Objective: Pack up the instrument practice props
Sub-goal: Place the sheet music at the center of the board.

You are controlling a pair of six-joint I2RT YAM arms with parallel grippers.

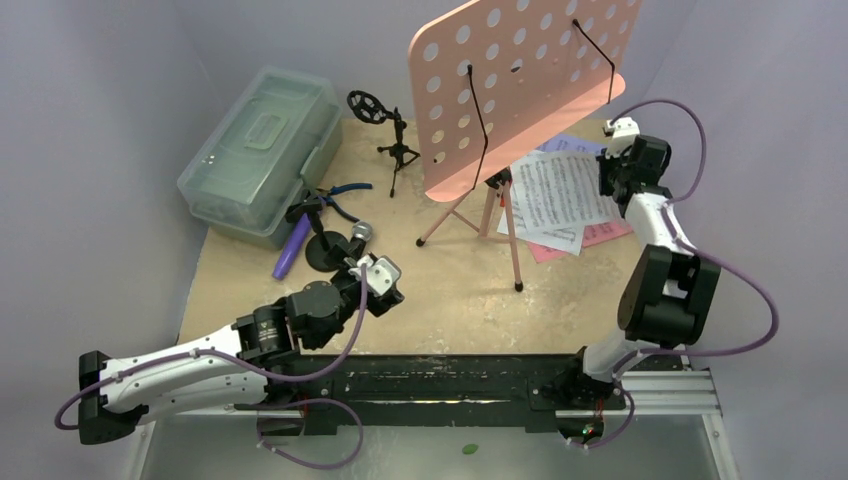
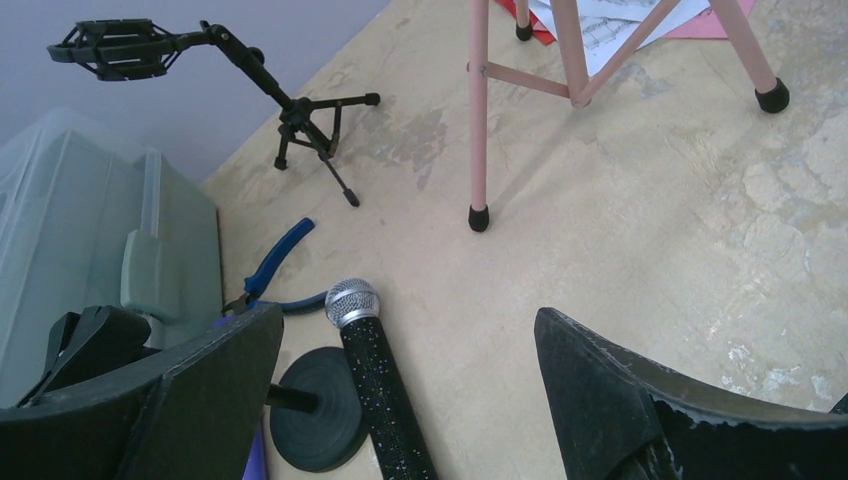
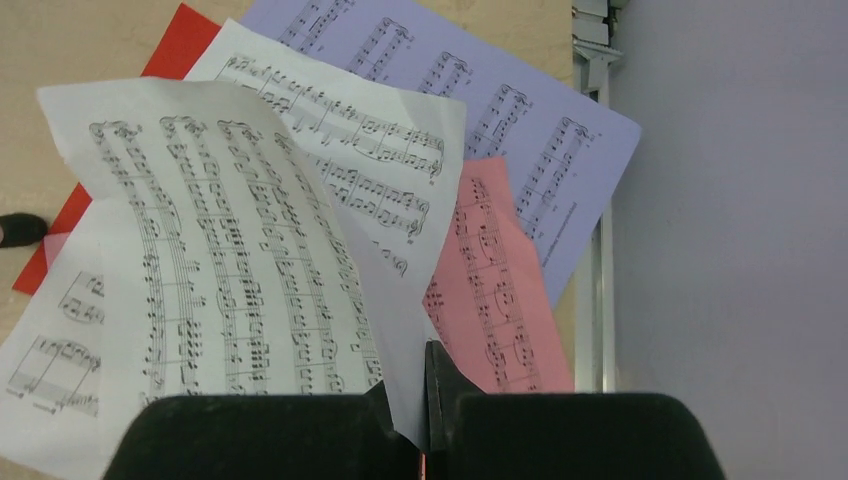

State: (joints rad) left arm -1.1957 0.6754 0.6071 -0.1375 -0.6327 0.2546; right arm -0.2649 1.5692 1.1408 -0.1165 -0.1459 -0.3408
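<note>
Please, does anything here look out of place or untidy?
Yes. The music sheets lie in a crooked, overlapping heap, not stacked. Blue-handled pliers lie beside the plastic case, a tool among music things.

Left arm (image 1: 180,365) and right arm (image 1: 655,225) have white links, black joint housings and looping purple cables (image 1: 700,135); the fingers (image 2: 620,400) are matte black.

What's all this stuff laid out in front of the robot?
music stand: one, pink, upright, back centre
sheet-music pages: several, white, lilac, pink, red, right of stand
plastic case: one, clear greenish, back left
mic tripod: one, black, beside case
pliers: one, blue-handled, before case
purple microphone: one, front left
black-silver microphone: one, lying beside it
round base: one, black, between them
table: one, tan
left arm: white-black, jaws open above black-silver microphone
right arm: white-black, jaws shut on white page
</note>
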